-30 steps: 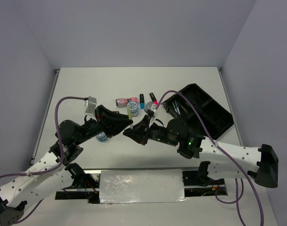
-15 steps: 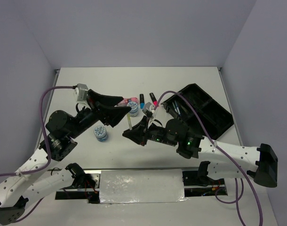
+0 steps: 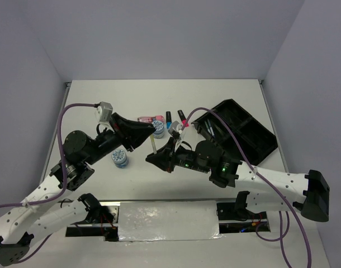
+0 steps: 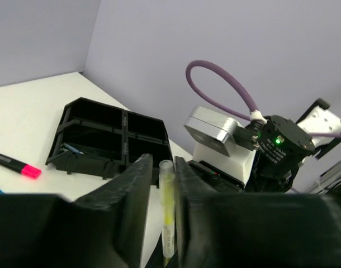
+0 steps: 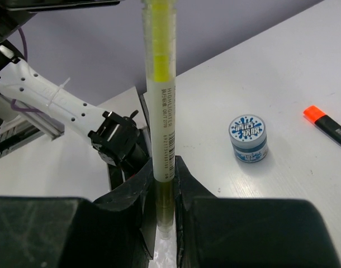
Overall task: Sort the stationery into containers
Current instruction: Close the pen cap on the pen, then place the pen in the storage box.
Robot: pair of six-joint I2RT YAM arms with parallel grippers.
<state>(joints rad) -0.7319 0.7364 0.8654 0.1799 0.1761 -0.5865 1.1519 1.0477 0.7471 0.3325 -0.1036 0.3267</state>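
Holding a yellow highlighter (image 3: 154, 145) upright, dead centre of the top view

Left gripper (image 3: 150, 132) reaches over from the left, fingers a bit apart on either side of the highlighter's top end. Honestly can't tell if they're pinching it or just flanking it. A blue-white disc (image 3: 119, 158) sits on the table (image 3: 103, 106) down-left of that. Right gripper (image 3: 157, 157) is clamped tight on the highlighter's lower half. A pink tube (image 3: 150, 119) and two markers (image 3: 168, 119) lie just above centre. The tray (image 3: 251, 134) is off to the right, well apart from the highlighter.
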